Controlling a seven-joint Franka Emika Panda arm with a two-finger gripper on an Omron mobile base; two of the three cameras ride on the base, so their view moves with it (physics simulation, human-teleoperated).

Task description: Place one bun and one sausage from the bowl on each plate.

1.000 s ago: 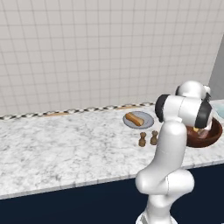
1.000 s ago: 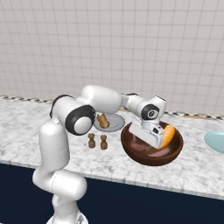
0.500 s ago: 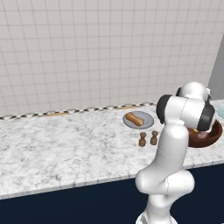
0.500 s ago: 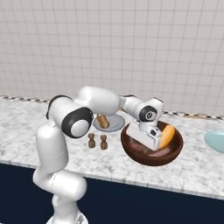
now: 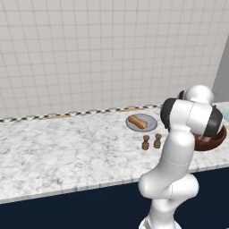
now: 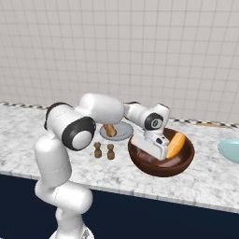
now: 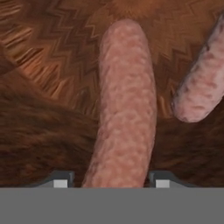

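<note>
While claw [image 7: 111, 183] straddles sausage [image 7: 124, 105], grip unclear, second sausage [image 7: 202, 83] beside, shakers [image 6: 104, 150] nearby.

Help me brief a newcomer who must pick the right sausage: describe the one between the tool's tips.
Find the big reddish-brown wooden bowl on the marble counter, right of the grey plate. Inside lie an orange bun and two pinkish sausages. The sausage meant runs straight up between the tool tips; the other sausage lies off to one side, slanted.
</note>
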